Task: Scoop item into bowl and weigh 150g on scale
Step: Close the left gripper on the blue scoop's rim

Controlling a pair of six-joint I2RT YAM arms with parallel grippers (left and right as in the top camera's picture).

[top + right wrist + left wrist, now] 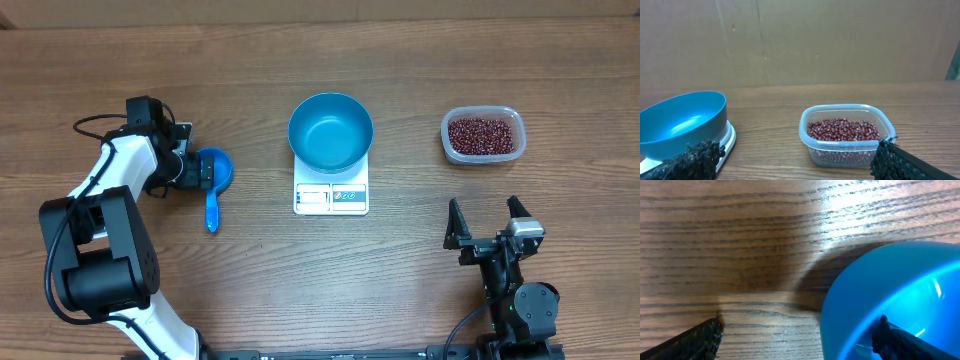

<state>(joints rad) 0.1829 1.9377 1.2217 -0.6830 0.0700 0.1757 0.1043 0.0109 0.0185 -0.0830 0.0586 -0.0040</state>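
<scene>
The teal bowl point(331, 130) point(682, 120) stands empty on the white scale point(331, 197) point(729, 137) at mid-table. Red-brown beans point(484, 134) point(842, 129) fill a clear plastic tub point(446, 130) point(840, 150) at the back right. A small blue scoop point(213, 205) point(880, 280) lies left of the scale, handle toward the front. My left gripper point(198, 168) point(799, 325) is open and straddles the scoop's cup wall: one finger inside the cup, the other over the wood. My right gripper point(490, 222) point(795, 150) is open and holds nothing, in front of the tub and facing it.
A brown cardboard wall point(800, 40) closes off the far side of the wooden table point(400, 280). The left arm's white links point(110, 170) and cable lie along the left side.
</scene>
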